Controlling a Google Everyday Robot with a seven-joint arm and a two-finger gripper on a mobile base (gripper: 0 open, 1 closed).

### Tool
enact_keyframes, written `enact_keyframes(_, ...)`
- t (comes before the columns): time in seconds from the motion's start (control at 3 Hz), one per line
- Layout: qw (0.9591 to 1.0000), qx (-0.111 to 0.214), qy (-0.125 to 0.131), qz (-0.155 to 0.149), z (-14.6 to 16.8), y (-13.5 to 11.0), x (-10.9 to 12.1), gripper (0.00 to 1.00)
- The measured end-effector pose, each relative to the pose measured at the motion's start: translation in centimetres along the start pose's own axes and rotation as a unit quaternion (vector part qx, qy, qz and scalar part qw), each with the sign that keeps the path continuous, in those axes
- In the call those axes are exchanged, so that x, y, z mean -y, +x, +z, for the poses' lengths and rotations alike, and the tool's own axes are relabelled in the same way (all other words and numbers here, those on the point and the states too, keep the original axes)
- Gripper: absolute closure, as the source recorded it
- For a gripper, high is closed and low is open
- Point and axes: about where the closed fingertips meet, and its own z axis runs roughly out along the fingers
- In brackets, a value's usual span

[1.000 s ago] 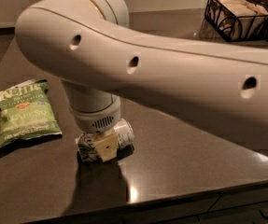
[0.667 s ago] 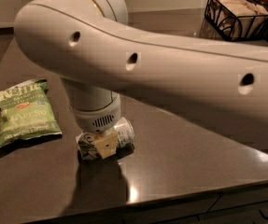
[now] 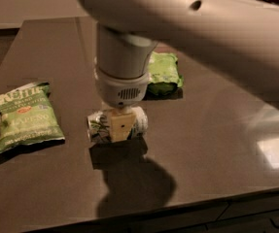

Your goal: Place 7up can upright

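The 7up can [image 3: 96, 126] is silver-white with green marks. It lies on its side, long axis left to right, on or just above the dark table [image 3: 217, 130]. My gripper [image 3: 119, 126] comes straight down over its middle. One tan finger pad [image 3: 120, 129] covers the can's front side, and the other finger is hidden behind the can. The gripper is shut on the can. Only the can's two ends show on either side of the pad. A dark shadow lies right under it.
A green Kettle chip bag [image 3: 27, 118] lies flat to the left of the can. A second green bag [image 3: 164, 74] lies behind and to the right, partly hidden by the wrist. My white arm [image 3: 202, 28] spans the top right. The table's front edge [image 3: 178, 205] is near.
The arm now stands higher and more upright over the can, uncovering the second green bag behind it. The can stays on its side between the fingers.
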Motion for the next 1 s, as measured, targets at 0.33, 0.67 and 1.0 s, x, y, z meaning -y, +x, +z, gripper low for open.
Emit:
enact_keyframes(0.33,0.9964,0.074,0.017,0.039,-2.2,1.7,1.1,1.0)
enact_keyframes(0.67,0.9842,0.157,0.042,0.069,-3.6,3.2,1.4,1.0)
enact_keyframes(1.0,0.9589,0.251,0.077,0.109,-4.8,4.7,1.5,1.0)
